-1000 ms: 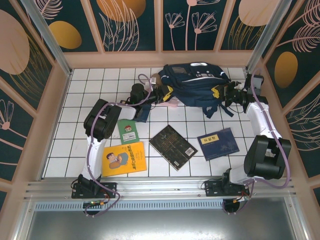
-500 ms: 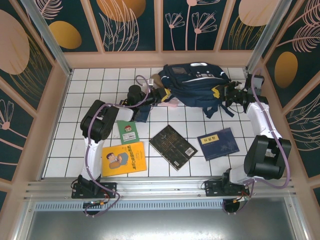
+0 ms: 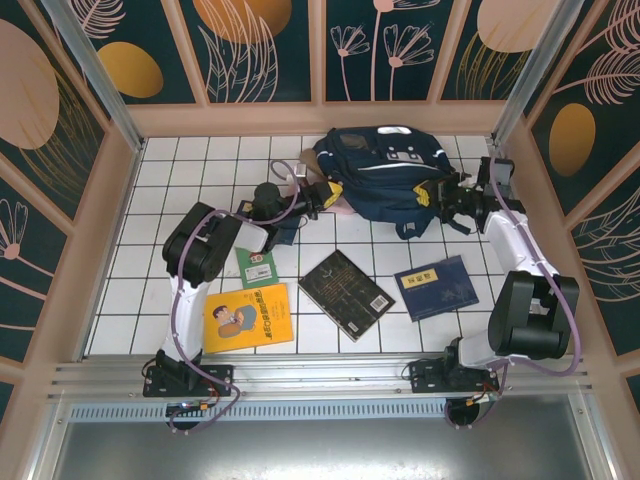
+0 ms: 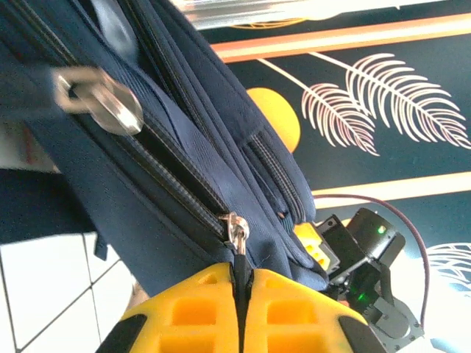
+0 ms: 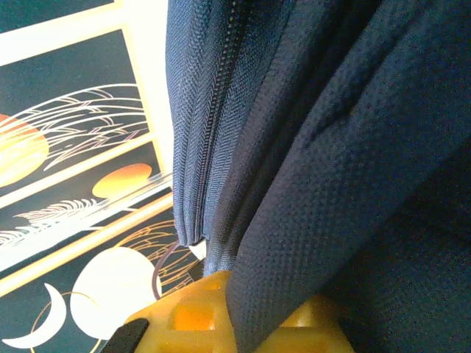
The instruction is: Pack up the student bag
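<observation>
Left gripper (image 3: 328,190), at the left end of the student bag (image 3: 385,165), is clenched on a zipper pull (image 4: 237,232). The bag lies stretched across to the right gripper (image 3: 435,191), which pinches fabric at its right end. Best to draw the pull steadily along its track while the right anchors.

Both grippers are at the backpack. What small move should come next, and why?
Probably the left gripper should draw the zipper pull along its track: its jaws are shut on it, and the right gripper clamps fabric of the backpack.
</observation>
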Available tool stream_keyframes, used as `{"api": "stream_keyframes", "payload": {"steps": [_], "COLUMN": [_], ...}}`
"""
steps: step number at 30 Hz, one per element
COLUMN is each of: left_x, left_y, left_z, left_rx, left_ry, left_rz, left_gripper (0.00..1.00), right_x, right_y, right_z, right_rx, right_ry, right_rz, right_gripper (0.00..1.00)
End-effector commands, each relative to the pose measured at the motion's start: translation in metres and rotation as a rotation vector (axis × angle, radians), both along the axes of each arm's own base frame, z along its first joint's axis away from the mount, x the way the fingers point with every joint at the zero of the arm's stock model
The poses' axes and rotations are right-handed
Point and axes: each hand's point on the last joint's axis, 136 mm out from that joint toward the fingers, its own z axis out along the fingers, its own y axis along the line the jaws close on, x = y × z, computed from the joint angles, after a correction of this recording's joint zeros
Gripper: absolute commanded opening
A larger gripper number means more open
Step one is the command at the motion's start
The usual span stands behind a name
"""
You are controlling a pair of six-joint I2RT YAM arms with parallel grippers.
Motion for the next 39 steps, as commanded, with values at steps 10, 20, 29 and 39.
{"api": "stream_keyframes", "payload": {"steps": [10,20,29,39], "left_x": [-0.063,-0.099,-0.128,-0.143], "left_y": [-0.037,-0.063,-0.097,-0.137], "left_z": [0.054,0.067,0.078,0.062], "left_rx": [-0.177,-0.192,-0.162,-0.042], "left_ry": [-0.035,-0.009,-0.01,-0.009], "left_rz": [-0.106,-0.156,-0.225,-0.284], "left_gripper": [0.0,0.04,0.07,0.12], "right_x": [-0.004,-0.007,-0.015,-0.03], "right_y": [0.019,0.022,0.04,0.063], "right_z": [0.026,0.01,-0.003,-0.014], "right_rx": [0.012,-0.015,-0.076,-0.135], "right_ry": [-0.111,-0.092,-0.081,-0.09], "right_rz": [0.032,0.02,0.042,0.084], "right_gripper": [0.0,0.0,0.0,0.0]}}
